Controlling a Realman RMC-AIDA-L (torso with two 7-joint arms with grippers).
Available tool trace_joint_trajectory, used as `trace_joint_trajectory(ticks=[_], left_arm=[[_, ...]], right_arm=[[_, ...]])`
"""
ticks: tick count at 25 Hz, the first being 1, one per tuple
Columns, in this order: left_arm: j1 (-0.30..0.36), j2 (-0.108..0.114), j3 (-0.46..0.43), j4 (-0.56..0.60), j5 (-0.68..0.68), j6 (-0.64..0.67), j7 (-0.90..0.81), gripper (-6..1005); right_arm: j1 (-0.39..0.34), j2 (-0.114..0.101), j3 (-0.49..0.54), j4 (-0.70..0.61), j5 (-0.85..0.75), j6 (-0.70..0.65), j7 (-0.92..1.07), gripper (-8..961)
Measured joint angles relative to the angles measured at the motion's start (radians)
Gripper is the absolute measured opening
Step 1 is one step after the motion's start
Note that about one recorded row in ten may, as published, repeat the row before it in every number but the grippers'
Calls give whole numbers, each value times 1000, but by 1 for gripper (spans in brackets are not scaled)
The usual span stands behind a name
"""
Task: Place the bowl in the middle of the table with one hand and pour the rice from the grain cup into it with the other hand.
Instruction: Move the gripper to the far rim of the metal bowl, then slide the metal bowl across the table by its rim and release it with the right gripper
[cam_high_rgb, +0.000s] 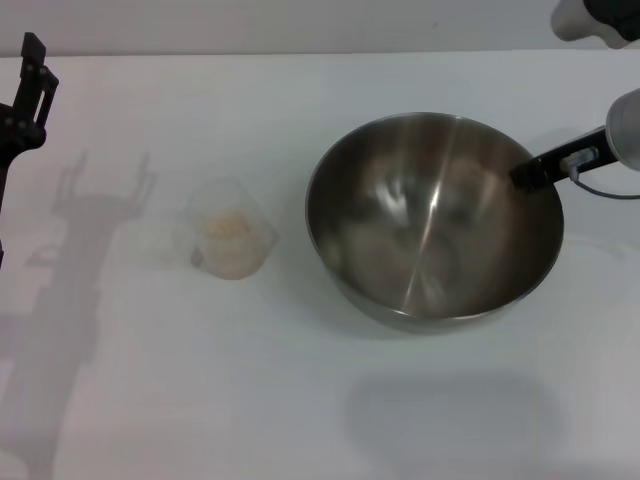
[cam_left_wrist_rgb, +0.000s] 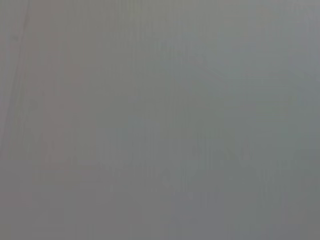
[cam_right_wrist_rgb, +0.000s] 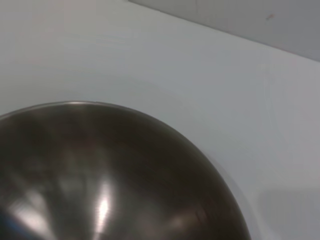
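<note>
While unlabelled, bowl (cam_high_rgb: 435, 220) sits beside grain cup (cam_high_rgb: 232, 240).

Bright overhead light, soft shadows, bowl (cam_high_rgb: 434, 220) glare.

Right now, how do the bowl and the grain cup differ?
The bowl is shiny steel and far wider; the grain cup is small clear plastic. The bowl is empty, while the cup holds rice. The right gripper is at the bowl's rim; nothing touches the cup. Both stand on the table.
</note>
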Motion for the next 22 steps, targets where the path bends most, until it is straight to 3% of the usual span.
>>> trace_joint_trajectory(ticks=[3,22], left_arm=[[-1,0,0,0,0,1,0,785],[-8,2,8,2,2,4,0,785]], right_arm=[[2,0,-2,-5,0,-4,0,78],[11,0,1,-124,57,-6,7,28]])
